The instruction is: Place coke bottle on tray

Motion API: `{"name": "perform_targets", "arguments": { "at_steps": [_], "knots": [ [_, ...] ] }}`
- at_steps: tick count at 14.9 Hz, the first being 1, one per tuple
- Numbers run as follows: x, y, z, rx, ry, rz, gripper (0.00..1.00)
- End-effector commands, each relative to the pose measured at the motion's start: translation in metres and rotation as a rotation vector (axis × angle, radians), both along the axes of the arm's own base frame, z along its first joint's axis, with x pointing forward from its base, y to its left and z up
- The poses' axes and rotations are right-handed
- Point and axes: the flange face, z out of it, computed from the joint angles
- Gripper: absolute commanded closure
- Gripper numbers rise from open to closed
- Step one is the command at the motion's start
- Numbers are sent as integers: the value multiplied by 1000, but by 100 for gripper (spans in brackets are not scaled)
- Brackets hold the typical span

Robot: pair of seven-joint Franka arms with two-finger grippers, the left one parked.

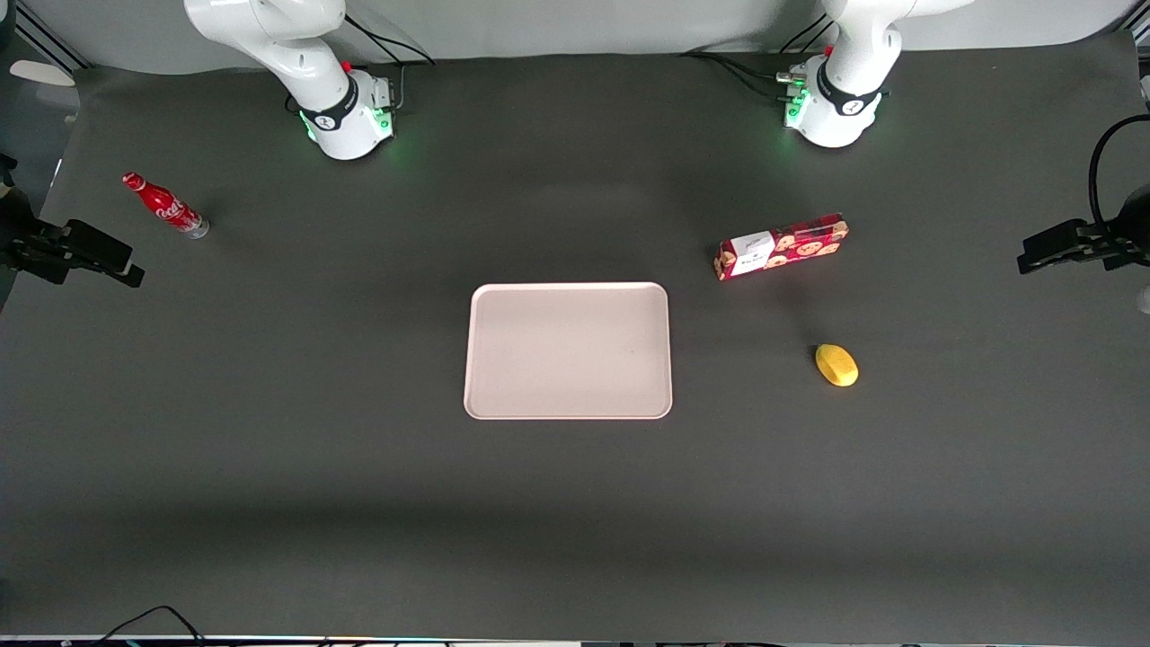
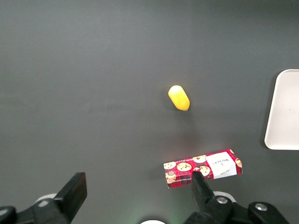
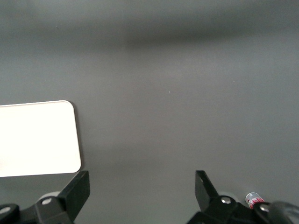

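Note:
The coke bottle (image 1: 166, 207), small and red with a red cap and silvery base, is on the dark table toward the working arm's end, far from the tray. I cannot tell if it stands or lies. The tray (image 1: 568, 350), large and pale pinkish-white, lies bare in the table's middle. My right gripper (image 3: 142, 179) hangs high above the table between tray and bottle, open and empty; it shows as a black shape (image 1: 99, 256) in the front view. In the right wrist view the tray's corner (image 3: 37, 137) shows, and the bottle's silvery end (image 3: 252, 198) peeks out beside a finger.
A red cookie box (image 1: 782, 245) with a white label and a yellow lemon-like object (image 1: 836, 365) lie toward the parked arm's end; the lemon is nearer the front camera. Both show in the left wrist view, box (image 2: 203, 168) and lemon (image 2: 179, 97).

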Motion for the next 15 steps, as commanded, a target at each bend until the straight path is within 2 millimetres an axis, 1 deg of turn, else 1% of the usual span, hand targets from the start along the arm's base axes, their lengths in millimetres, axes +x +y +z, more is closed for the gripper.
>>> {"name": "perform_targets", "arguments": {
  "at_steps": [1,13,14,15],
  "knots": [
    [0,-1,1,13,13,-30,0],
    [0,1,6,-4,-7,-21,0],
    [0,0,7,-6,-5,-21,0],
    [-1,-6,6,-10,-2,-26,0]
  ]
}}
